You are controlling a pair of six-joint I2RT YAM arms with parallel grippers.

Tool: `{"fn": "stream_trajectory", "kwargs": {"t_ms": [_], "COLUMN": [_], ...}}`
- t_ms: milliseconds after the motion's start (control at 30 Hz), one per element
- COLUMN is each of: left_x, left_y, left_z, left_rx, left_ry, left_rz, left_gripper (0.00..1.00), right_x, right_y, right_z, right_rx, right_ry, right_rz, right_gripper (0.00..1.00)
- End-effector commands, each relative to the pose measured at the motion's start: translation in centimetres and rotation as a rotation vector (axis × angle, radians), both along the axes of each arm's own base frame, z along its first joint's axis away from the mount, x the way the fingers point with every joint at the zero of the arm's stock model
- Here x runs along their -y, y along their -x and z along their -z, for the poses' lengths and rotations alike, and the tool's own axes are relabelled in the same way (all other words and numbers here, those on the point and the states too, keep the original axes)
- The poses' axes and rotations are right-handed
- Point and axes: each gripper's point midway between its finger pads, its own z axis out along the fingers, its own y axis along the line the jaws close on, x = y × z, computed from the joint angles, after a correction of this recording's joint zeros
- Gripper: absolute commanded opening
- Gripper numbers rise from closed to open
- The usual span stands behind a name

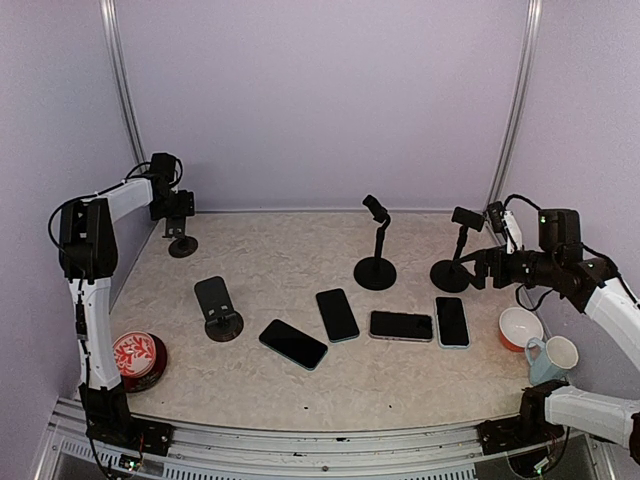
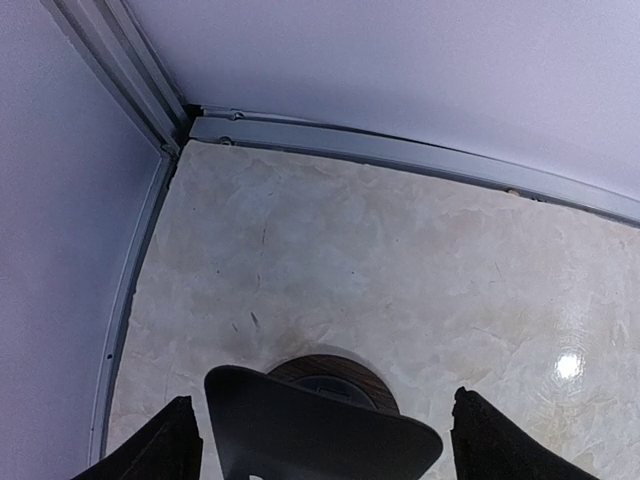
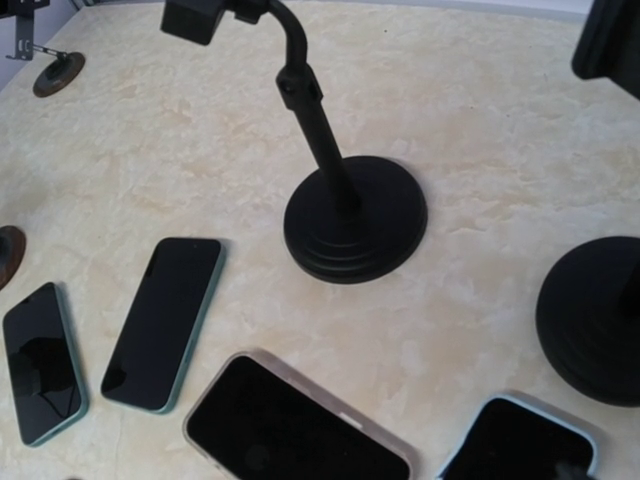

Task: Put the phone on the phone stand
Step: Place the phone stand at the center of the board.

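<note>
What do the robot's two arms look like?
The left arm and the right arm are both made of white tube-shaped links joined by chunky black joints. Thin black cables loop alongside them. Each arm ends in a black gripper, the left gripper and the right gripper, with two dark pointed fingers.

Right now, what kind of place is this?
Probably a robot practice booth: plain lilac walls box in a beige marbled tabletop, white-and-black robot arms stand at its edge, and flat black phones lie among black round-based stands.
</note>
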Motion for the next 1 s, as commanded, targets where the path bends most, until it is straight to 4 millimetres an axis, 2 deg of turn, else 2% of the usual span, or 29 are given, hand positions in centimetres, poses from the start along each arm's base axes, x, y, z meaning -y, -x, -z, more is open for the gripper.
{"fn": "stream_trajectory", "kwargs": {"t_ms": [0,133,367,533,667,767,833,967], "left_x": [-0.5,-0.6,-0.6,0.1,2.1,4.6,6.0,9.0], "left_y": [-0.2,-0.1,0.5,2.2,4.6,6.9,8.7,11.5], "left_z": [-2.0,-3.7,-8.4,-11.6,-12.8,-13.3,-12.6,-12.8], "left_rx": [0.048,0.078,0.158,0.208,0.221,0.239,0.228,0.221], "left_ry": [-0.002,0.005,0.028,0.07,0.086,0.106,0.114,0.113], "left_rz": [-0.023,-0.03,-0.053,-0.069,-0.047,0.002,0.026,0.066], "left_gripper": [0.86,0.98,0.99,0.99,0.99,0.99,0.99,0.99], "right_x": [-0.3,-0.3,-0.3,-0.3,-0.3,-0.3,-0.4,-0.5], "right_y": [0.3,0.3,0.3,0.3,0.3,0.2,0.1,0.1], "right_z": [-0.4,-0.4,-0.5,-0.4,-0.4,-0.4,-0.3,-0.3], "right_rx": [0.019,0.02,0.022,0.024,0.022,0.022,0.019,0.015], "right_ry": [-0.008,-0.008,-0.009,-0.009,-0.009,-0.009,-0.011,-0.013], "right_rz": [-0.004,-0.004,-0.008,-0.006,-0.007,-0.006,-0.01,-0.014], "right_gripper": [1.0,1.0,1.0,1.0,1.0,1.0,1.0,1.0]}}
